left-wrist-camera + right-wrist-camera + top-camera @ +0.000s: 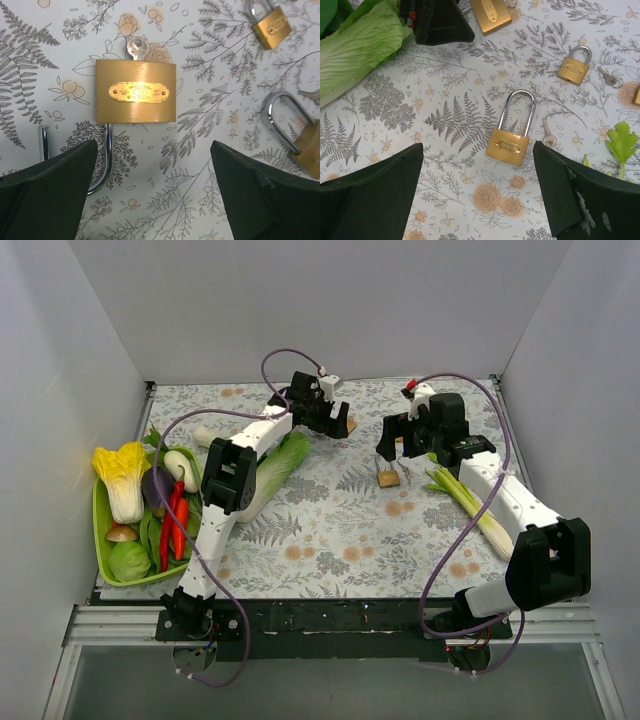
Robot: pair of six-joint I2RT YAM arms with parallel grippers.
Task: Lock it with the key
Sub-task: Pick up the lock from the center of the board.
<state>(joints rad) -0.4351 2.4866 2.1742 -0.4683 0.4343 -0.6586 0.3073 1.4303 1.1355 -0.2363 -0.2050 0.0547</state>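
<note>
Hovering with our right claw (477, 147) spread wide above a brass padlock (509, 145) lying flat on the counter (445, 75), loose key (546, 132) just beside it, farther back our left claw (153, 150) equally apart over a larger padlock (136, 92), inserted key (137, 47) showing at its base

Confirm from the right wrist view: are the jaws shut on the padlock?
No, the padlock lies flat on the tablecloth between wide-open jaws, neither one touching it.

The large padlock (135, 91) has a satin brass body and a glossy, mirror-bright steel shackle (108, 150), lying on matt printed cloth (330, 530).
</note>
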